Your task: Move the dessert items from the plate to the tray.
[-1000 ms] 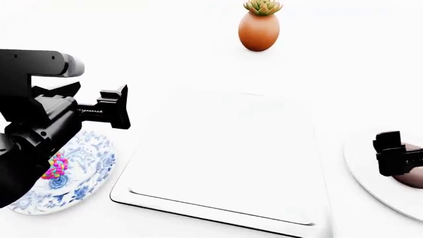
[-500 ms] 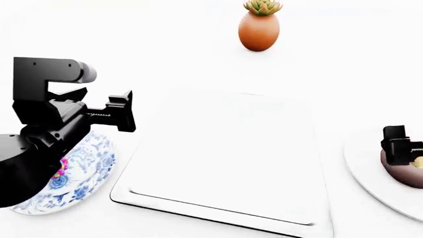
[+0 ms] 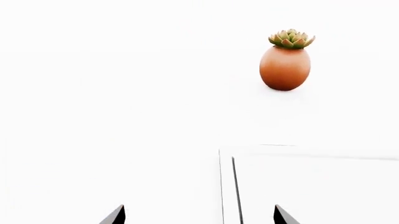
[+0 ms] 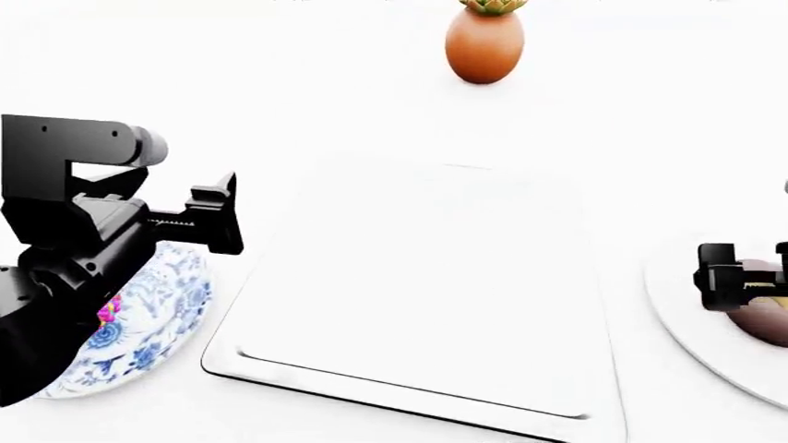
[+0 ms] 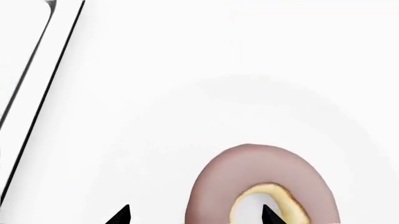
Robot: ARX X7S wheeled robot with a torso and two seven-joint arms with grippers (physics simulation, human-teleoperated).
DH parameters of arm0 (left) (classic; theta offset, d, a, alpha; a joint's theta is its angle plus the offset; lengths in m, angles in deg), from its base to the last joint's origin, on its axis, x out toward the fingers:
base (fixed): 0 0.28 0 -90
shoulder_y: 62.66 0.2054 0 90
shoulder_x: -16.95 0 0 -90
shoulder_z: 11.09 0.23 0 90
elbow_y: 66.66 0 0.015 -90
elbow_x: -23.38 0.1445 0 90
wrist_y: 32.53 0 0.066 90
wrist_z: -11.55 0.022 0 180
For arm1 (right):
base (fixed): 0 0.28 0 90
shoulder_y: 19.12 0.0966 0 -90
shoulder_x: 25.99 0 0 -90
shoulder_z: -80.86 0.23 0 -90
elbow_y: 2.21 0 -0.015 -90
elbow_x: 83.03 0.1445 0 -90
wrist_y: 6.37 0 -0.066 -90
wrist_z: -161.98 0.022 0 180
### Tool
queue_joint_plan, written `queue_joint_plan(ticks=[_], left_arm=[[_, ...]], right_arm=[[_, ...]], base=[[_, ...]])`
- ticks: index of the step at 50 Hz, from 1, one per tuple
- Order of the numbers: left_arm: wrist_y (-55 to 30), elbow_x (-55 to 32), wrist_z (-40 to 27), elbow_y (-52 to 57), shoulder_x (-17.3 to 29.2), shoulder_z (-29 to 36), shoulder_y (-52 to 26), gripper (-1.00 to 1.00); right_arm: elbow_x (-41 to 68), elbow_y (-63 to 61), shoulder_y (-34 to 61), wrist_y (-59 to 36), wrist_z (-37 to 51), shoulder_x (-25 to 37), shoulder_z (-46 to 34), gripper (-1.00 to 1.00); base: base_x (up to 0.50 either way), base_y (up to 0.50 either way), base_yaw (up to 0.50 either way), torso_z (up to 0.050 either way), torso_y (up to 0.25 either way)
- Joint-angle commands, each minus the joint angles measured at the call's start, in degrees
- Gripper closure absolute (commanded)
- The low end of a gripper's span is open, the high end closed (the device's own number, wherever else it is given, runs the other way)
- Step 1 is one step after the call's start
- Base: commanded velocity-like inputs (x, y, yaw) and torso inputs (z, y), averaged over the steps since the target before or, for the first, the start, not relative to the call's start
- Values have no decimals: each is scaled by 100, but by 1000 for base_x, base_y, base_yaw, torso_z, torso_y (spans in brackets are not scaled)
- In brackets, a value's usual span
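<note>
The brown ring doughnut (image 5: 262, 182) with a pale yellow hole lies on a plain white round plate (image 5: 187, 116); it also shows at the right edge of the head view (image 4: 766, 321). My right gripper (image 5: 194, 215) is open just above it, one fingertip over the hole and the other outside the ring; the head view shows this gripper too (image 4: 739, 277). The candy ball (image 4: 109, 307) sits on a blue-patterned plate (image 4: 161, 305), mostly hidden by my left arm. My left gripper (image 4: 220, 217) is open and empty above that plate's far edge, beside the white tray (image 4: 419, 295).
An orange egg-shaped pot with a green succulent (image 4: 484, 41) stands at the back behind the tray and also shows in the left wrist view (image 3: 285, 65). The tray's corner (image 3: 299, 186) lies ahead of the left gripper (image 3: 198, 217). The tray's dark edge (image 5: 31, 93) runs beside the white plate.
The head view has shifted, so the pot sits nearer the top edge. My left gripper has moved slightly back to the left. My right gripper has stayed over the doughnut, shifting a little left.
</note>
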Motion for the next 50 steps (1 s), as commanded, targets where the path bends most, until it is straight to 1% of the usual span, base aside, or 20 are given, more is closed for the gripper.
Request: queue_joint_plan(ticks=[1,8,25,26,33,44,48,50], left_arm=[[29,-175,-91,164,87,-158,105,-100],[18,-281,-203,196,105,-215,101,-100],[83,-282,-213,252,165,-211,222,-100],[81,-280,-212,245,166,-197,208,-100],[167,-248,-186,246,156,-209,176,-100],[296,-152,-102,263,183,-225,311,-100],[331,-100,-53,257,190,-192,334,-100],[330,-44,4,251,199,-114,322,-100]], right_arm=[[-42,69,-244,257,-189,-9,-102,-100],[6,20,-430,403,-227,55,-94,-100],[163,-18,-831,715,-227,147,-55,-100],[166,-31,-847,726,-235,158,-55,100],[167,-106,-806,674,-318,186,-74,100],[334,-192,-677,634,-94,238,28,100],[521,-300,-434,597,54,265,191,100],[557,-292,-220,497,119,227,231,100]], base=[[0,0,0,0,0],[0,0,0,0,0],[0,0,0,0,0],[0,0,0,0,0],[0,0,0,0,-2],[0,0,0,0,-1],[0,0,0,0,0],[0,0,0,-12,214]])
